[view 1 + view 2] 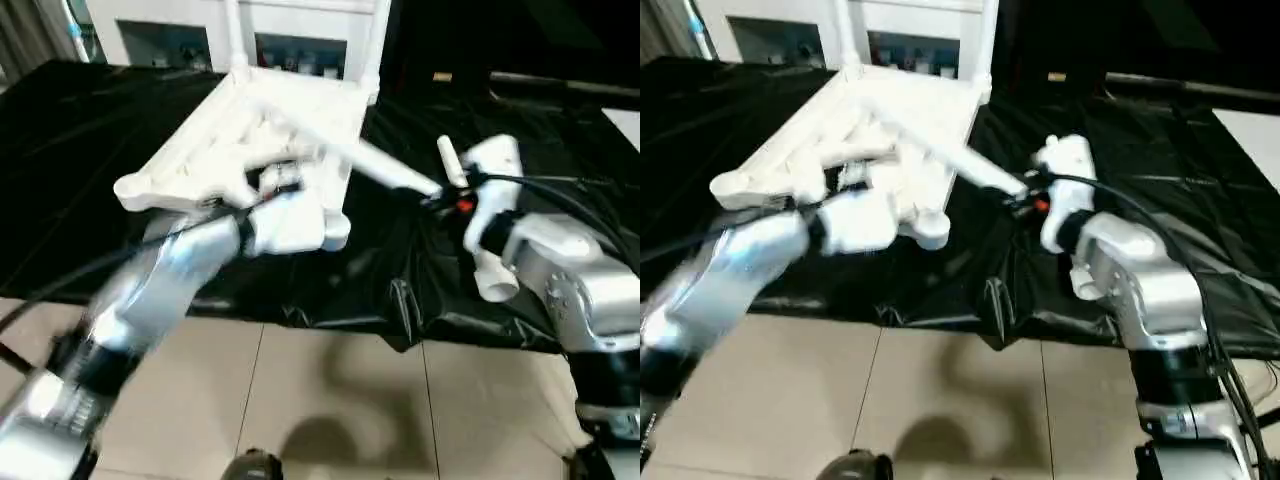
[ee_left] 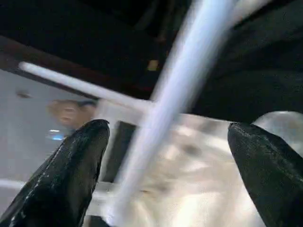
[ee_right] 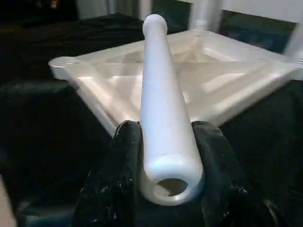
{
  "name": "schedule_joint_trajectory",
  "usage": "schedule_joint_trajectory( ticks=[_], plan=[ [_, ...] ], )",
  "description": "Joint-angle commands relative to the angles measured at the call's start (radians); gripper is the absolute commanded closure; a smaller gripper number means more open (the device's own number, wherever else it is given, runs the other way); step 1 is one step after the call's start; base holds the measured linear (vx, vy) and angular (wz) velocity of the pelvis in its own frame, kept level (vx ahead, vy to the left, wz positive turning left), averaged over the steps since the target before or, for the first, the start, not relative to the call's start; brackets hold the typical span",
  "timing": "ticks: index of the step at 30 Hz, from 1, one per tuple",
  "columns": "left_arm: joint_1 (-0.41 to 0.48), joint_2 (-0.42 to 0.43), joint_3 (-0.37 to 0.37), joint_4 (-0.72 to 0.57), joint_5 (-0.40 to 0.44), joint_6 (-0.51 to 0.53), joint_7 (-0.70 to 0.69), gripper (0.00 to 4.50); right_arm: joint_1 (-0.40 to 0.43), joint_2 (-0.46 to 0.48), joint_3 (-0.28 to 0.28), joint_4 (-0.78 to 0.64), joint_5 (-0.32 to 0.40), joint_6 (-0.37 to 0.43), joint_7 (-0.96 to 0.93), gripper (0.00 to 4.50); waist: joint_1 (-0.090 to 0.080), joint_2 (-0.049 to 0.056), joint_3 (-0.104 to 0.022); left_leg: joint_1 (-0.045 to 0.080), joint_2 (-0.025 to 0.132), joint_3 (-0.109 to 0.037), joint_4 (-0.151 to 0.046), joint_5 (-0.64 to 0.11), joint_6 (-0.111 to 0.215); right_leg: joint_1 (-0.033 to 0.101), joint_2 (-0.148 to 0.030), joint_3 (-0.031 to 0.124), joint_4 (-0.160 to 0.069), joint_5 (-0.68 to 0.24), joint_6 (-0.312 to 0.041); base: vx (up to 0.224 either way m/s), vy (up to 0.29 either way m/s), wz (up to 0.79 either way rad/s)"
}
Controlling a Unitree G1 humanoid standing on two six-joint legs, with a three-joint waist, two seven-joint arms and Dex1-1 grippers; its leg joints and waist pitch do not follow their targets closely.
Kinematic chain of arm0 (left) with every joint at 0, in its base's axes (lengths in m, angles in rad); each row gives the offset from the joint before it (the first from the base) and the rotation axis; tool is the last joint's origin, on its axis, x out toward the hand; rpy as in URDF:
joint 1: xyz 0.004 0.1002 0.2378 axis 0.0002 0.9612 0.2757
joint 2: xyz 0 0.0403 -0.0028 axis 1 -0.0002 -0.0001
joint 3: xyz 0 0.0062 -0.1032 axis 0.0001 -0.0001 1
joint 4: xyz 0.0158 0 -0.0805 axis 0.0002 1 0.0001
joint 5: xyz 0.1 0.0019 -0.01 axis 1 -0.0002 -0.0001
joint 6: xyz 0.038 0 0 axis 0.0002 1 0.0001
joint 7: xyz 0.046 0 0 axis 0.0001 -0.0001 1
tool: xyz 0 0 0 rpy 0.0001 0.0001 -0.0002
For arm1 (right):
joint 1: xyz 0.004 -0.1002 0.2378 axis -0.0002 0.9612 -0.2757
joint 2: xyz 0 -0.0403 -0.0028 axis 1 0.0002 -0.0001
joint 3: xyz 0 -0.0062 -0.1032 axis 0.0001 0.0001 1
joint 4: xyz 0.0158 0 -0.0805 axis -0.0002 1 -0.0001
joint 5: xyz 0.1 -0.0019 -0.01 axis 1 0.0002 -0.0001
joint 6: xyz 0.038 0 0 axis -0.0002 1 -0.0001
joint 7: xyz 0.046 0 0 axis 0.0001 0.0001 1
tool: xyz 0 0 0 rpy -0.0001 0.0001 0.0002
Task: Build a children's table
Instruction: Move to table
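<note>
The children's table top (image 1: 190, 150) lies upside down on a black sheet, its ribbed underside up and a round socket at the near left corner. Two white legs (image 1: 235, 35) (image 1: 378, 40) stand upright at its far corners. My right gripper (image 3: 168, 156) is shut on another white leg (image 3: 158, 94), whose rounded end points over the top's near right side (image 1: 385, 170). My left gripper (image 2: 170, 161) hangs over the middle of the top (image 1: 280, 182). Its fingers (image 2: 71, 175) stand wide open, and a blurred white tube passes between them, touching neither.
The black sheet (image 1: 90, 130) covers the work surface, and its front edge drops to a tiled floor (image 1: 330, 400). A white shelf unit (image 1: 290, 20) stands behind the table top. Black cables (image 1: 560, 200) run along my right forearm.
</note>
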Motion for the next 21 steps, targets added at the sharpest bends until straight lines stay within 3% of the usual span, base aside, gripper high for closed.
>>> schedule_joint_trajectory(
  ticks=[1,5,13,18,21],
  plan=[
    [-0.040,-0.018,-0.028,0.051,0.032,-0.043,-0.005,0.00,-0.021,0.006,0.010,-0.043,0.027,0.027,0.016,3.30,0.008,-0.014,-0.091,0.045,0.104,-0.044,-0.069,-0.110,0.024,0.037,-0.121,0.057,-0.076,0.094,-0.215,0.000,0.000,0.00],
    [-0.078,-0.032,-0.061,0.130,0.063,-0.108,-0.035,0.00,-0.031,0.021,0.027,-0.039,0.028,0.033,0.038,3.30,0.015,-0.016,-0.092,0.044,0.104,-0.042,-0.067,-0.112,0.032,0.034,-0.125,0.058,-0.079,0.087,-0.217,0.000,0.000,0.00],
    [-0.137,-0.033,-0.131,0.252,0.106,-0.186,-0.085,0.00,-0.064,0.035,0.048,-0.028,0.032,0.038,0.063,3.30,0.032,-0.023,-0.093,0.047,0.108,-0.039,-0.070,-0.113,0.011,0.029,-0.126,0.057,-0.076,0.065,-0.206,0.000,0.000,0.00],
    [-0.185,-0.048,-0.121,0.331,0.139,-0.219,-0.053,0.00,-0.072,0.044,0.061,-0.033,0.033,0.040,0.087,3.30,0.037,-0.023,-0.093,0.050,0.110,-0.040,-0.072,-0.135,-0.002,0.027,-0.127,0.056,-0.075,0.074,-0.203,0.000,0.000,0.00],
    [-0.193,-0.053,-0.100,0.338,0.125,-0.217,-0.040,0.39,-0.079,0.048,0.064,-0.018,0.025,0.034,0.087,3.30,0.039,-0.027,-0.094,0.050,0.112,-0.040,-0.073,-0.145,-0.014,0.027,-0.130,0.056,-0.074,0.076,-0.207,0.000,0.000,0.00]
  ],
)
